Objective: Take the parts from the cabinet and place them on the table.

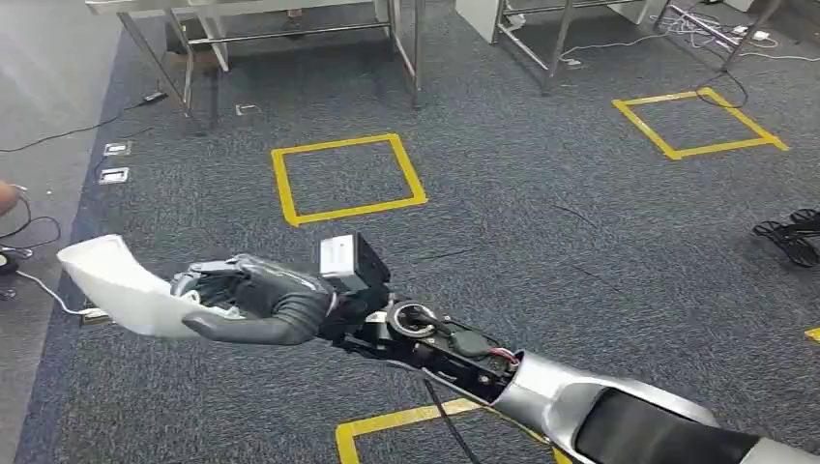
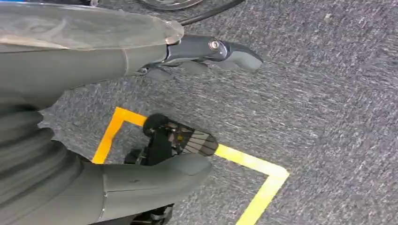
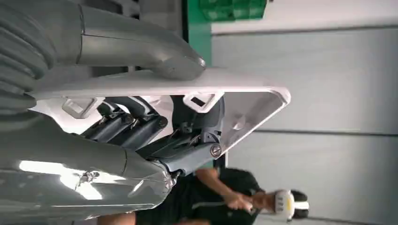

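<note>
My right hand (image 1: 256, 300) reaches across to the left over the carpet and grips a white moulded plastic part (image 1: 106, 280). The part sticks out past the hand to the left. In the right wrist view the same white part (image 3: 244, 101) is a thin shell with small clips, clamped between the thumb above it and the dark fingers (image 3: 141, 126) below it. My left hand (image 2: 94, 65) hangs over the grey carpet with its thumb and fingers apart and nothing between them. No cabinet is in sight.
Yellow tape squares (image 1: 348, 179) (image 1: 701, 121) mark the grey carpet. Metal table frames (image 1: 300, 39) stand at the far side, with cables near them. A black object (image 1: 793, 235) lies at the right edge. A person (image 3: 225, 197) stands beyond my right hand.
</note>
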